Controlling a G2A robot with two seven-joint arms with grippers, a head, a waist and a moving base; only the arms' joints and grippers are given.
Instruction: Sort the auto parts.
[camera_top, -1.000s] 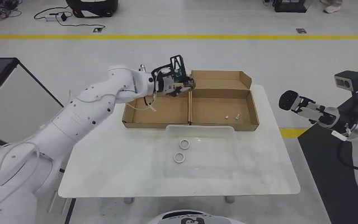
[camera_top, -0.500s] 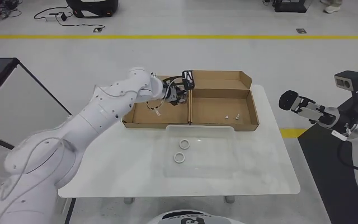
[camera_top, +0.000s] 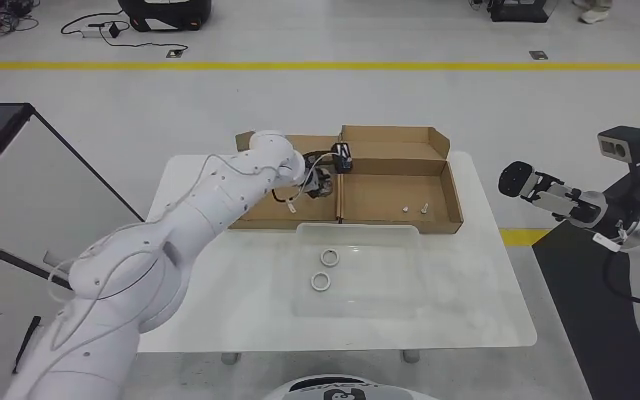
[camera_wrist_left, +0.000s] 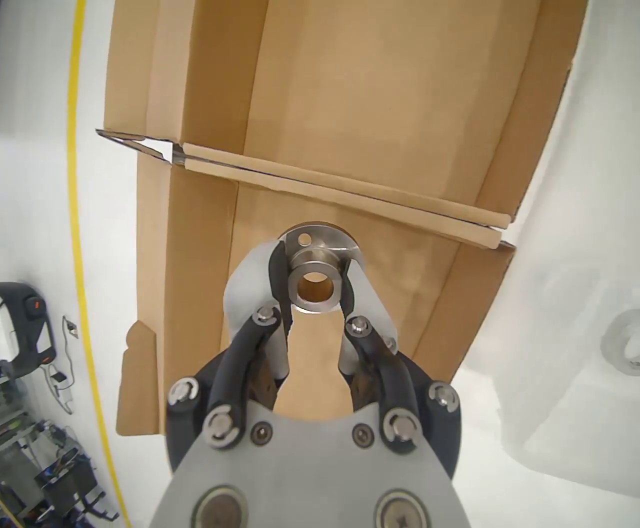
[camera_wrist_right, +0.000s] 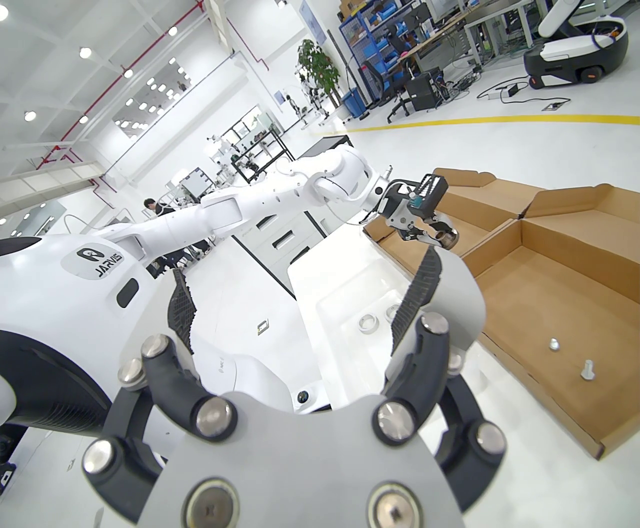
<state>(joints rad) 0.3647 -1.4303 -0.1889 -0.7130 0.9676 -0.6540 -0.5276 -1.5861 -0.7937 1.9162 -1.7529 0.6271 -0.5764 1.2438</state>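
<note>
Your left gripper (camera_wrist_left: 313, 266) clamps the flanged bushing (camera_wrist_left: 318, 260) above the cardboard box's left compartment (camera_wrist_left: 415, 265), near the divider (camera_wrist_left: 350, 192); lower it close to the floor before parting the fingers (camera_wrist_left: 279, 272), so it lands flat without bouncing

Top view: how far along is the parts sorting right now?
Done: two bolts lie in one cardboard box. In hand: the left gripper is shut on a flanged bushing above the neighbouring box, not yet released. Likely left: two rings lie in the clear tray. The right gripper is open, off to the table's side.
</note>
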